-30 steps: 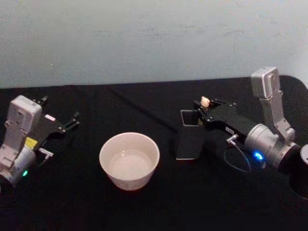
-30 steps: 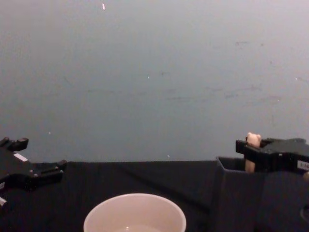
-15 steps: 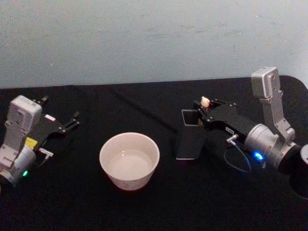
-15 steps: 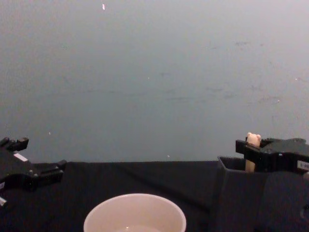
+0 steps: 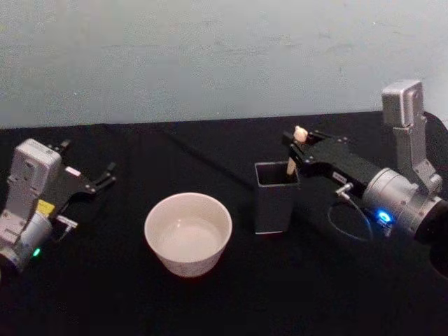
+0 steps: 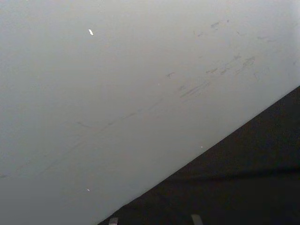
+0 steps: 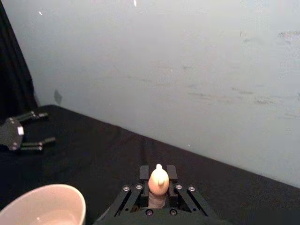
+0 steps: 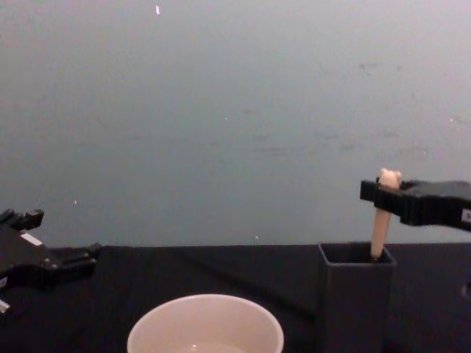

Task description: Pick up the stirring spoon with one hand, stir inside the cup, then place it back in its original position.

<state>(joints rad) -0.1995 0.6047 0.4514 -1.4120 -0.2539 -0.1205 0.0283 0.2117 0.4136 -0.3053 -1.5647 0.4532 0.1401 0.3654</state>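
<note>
Right pincer (image 5: pixel 299 143) risen, gripping spoon (image 8: pixel 380 220) inside holder (image 5: pixel 275 206); cup (image 5: pixel 186 267) nearby; left pincer (image 5: pixel 87 159) wide.

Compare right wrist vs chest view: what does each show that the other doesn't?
Right wrist adds: the right gripper from behind, a finger on each side of the stirring spoon at its bear-head knob, shut on it. Chest adds: the holder, the spoon's pale handle leaning up out of its mouth to the gripper, bowl end hidden inside. Both: the cup to the robot's left of that grip, the left gripper parked open farther left, the black table, the pale wall.
</note>
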